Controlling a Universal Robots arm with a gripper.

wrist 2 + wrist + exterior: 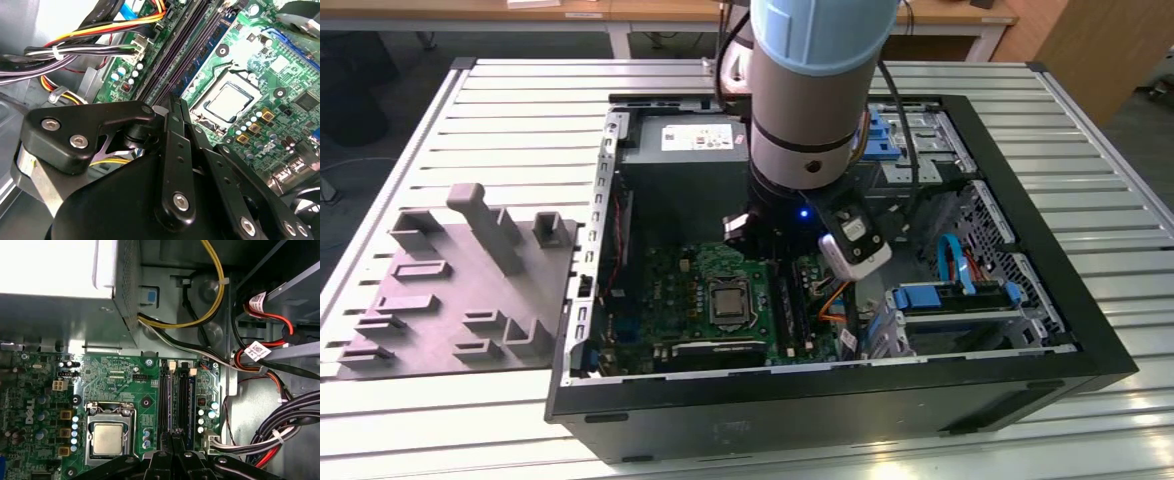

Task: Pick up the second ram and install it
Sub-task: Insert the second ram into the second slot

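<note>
**Arm works at the memory slots inside the open computer**

Exterior view: the gripper [767,240] hangs deep inside the open computer case [1067,335], low over the green motherboard [680,290]. The case lies on the slatted worktop [520,110]. On the exterior view's left, the holders of the grey fixture [454,280] carry no stick, so the pick-up looks done.

Second wrist view: the fingers [177,130] are drawn close together, their tips down at the row of slots. A dark blue stick, judged to be the second ram [212,42], stands on edge in the slot nearest the processor socket [227,102] and runs right up to the tips. Whether they pinch it or only bear on its top edge cannot be told.

First wrist view: the closed tips sit over the near end of the memory slots [167,395], beside the socket. The stick looks placed in its slot. Full seating and latched clips cannot be confirmed, so the installation reads as under way, not proven complete.
</note>
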